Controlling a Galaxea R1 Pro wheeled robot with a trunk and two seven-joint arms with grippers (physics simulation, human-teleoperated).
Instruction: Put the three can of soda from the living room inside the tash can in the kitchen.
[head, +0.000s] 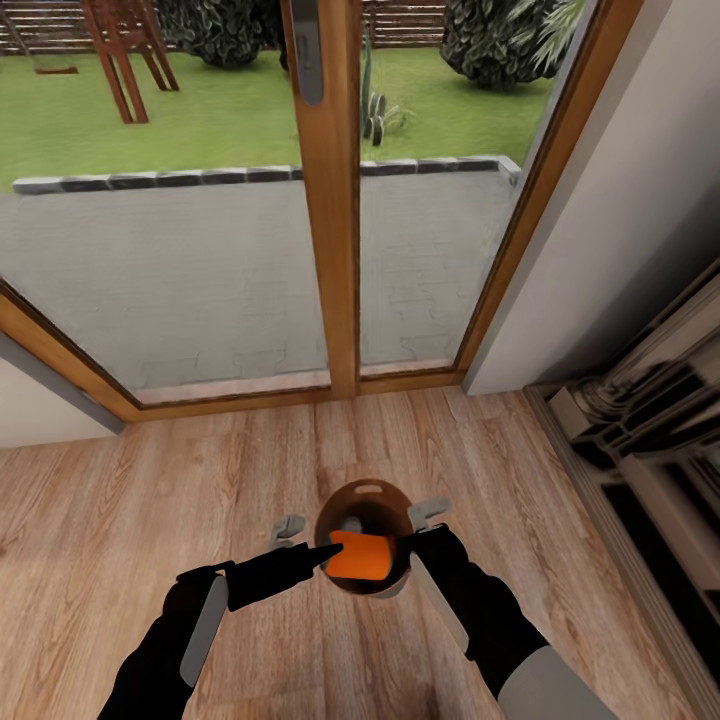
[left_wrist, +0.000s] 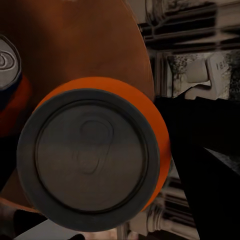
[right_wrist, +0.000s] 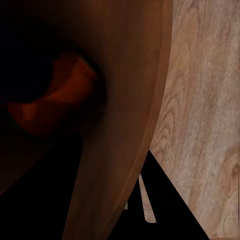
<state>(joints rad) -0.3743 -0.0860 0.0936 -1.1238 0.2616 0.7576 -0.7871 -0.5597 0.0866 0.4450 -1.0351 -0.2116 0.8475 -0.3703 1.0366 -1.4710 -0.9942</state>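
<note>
Head view: the trash can (head: 372, 492) stands on the pale wood floor (head: 150, 500), in front of the wood-framed glass doors (head: 335, 200) and near the floor's edge along the grey cabinets (head: 650, 440). Its brown inside faces up and the oval handle slot sits at the rim on the door side.

Left pincer (head: 330, 553) reaches over the rim from the robot's left and is clamped on an orange soda can (head: 362, 556) — the can lies on its side over the bin's opening, at the near part of the rim. Left wrist view confirms: the orange can's (left_wrist: 150, 112) dark grey end with its pull tab faces the camera, with the brown bin wall (left_wrist: 75, 40) behind it.

Inside the bin, left wrist view shows a second can with a silver top (left_wrist: 7, 62), dark blue on its side, and an orange patch (left_wrist: 17, 107) just below it; whether that patch is a third can, I cannot tell. Right wrist view shows an orange can shape (right_wrist: 65, 95) in deep shadow within the brown interior (right_wrist: 130, 75), with wood floor (right_wrist: 205, 100) beyond the rim.

Right pincer (head: 412, 528) is at the bin's rim on the robot's right side, its two black fingers standing apart in the right wrist view, with the bin's wall and rim between them.

Outside the doors: grey paving (head: 180, 280), lawn (head: 200, 110), a wooden play frame (head: 125, 50).
</note>
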